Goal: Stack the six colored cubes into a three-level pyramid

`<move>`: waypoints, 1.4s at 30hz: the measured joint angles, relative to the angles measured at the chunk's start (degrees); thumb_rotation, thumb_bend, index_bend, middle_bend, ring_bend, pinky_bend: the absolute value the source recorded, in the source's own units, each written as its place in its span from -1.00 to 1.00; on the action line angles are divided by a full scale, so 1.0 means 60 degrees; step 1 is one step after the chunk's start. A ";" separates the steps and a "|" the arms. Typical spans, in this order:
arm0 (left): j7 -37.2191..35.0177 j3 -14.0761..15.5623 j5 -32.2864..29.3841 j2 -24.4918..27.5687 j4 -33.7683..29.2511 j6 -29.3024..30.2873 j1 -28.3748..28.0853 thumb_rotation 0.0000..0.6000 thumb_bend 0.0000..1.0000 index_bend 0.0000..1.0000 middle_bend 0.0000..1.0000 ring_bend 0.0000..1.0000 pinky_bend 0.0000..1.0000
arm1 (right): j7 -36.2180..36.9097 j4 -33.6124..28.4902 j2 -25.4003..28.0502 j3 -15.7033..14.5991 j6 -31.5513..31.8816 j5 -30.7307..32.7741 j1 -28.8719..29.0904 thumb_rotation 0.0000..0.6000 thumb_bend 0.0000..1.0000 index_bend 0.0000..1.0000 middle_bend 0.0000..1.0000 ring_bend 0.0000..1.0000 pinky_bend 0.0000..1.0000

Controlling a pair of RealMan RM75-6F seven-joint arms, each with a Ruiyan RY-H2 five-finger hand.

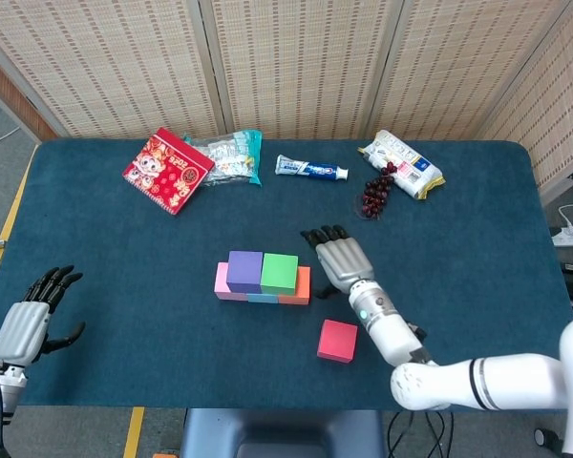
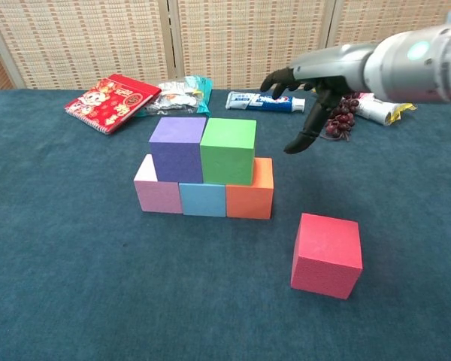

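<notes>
A pink cube (image 2: 156, 188), a light blue cube (image 2: 203, 198) and an orange cube (image 2: 250, 192) form a row on the table. On top stand a purple cube (image 2: 178, 148) and a green cube (image 2: 228, 150), touching each other. A red cube (image 2: 327, 254) lies alone to the right front (image 1: 337, 341). My right hand (image 2: 310, 98) (image 1: 341, 260) hovers open to the right of the stack, fingers spread, clear of the cubes. My left hand (image 1: 31, 322) is open at the table's near left edge, holding nothing.
Along the back lie a red booklet (image 1: 168, 169), a snack bag (image 1: 228, 155), a toothpaste tube (image 1: 311, 170), dark grapes (image 1: 376, 191) and a white packet (image 1: 402, 163). Blue cloth covers the table (image 1: 124, 248).
</notes>
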 measured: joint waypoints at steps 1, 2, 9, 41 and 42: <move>0.0021 -0.0004 0.0001 0.0005 -0.0017 -0.0002 -0.0006 1.00 -0.34 -0.70 -0.90 -0.96 -0.74 | 0.0192 -0.0302 0.0250 -0.0107 0.0093 -0.0432 -0.0261 1.00 -0.40 -0.83 -0.56 -0.83 -0.86; 0.0056 -0.0011 0.0005 0.0015 -0.0051 -0.0003 -0.0015 1.00 -0.34 -0.70 -0.90 -0.96 -0.74 | 0.0334 -0.0510 0.0429 -0.0203 0.0170 -0.0773 -0.0470 1.00 -0.42 -0.77 -0.53 -0.82 -0.85; 0.0293 -0.0054 -0.0036 0.0013 -0.0216 -0.0118 -0.0103 1.00 -0.34 -0.70 -0.90 -0.96 -0.74 | 0.1521 -0.1513 0.1294 -0.1314 0.0749 -0.3519 -0.2318 1.00 -0.62 -0.52 -0.42 -0.73 -0.78; -0.0212 0.0003 -0.0047 -0.0154 0.0206 -0.0198 -0.0117 1.00 -0.35 -0.70 -0.91 -0.96 -0.74 | 0.0890 -0.0135 -0.1787 -0.1935 0.1352 -0.4716 -0.4571 1.00 -0.85 -0.23 -0.26 -0.60 -0.77; -0.0216 0.0003 -0.0046 -0.0157 0.0212 -0.0199 -0.0118 1.00 -0.35 -0.71 -0.91 -0.96 -0.74 | 0.0881 -0.0124 -0.1798 -0.1927 0.1346 -0.4704 -0.4570 1.00 -0.85 -0.22 -0.26 -0.59 -0.77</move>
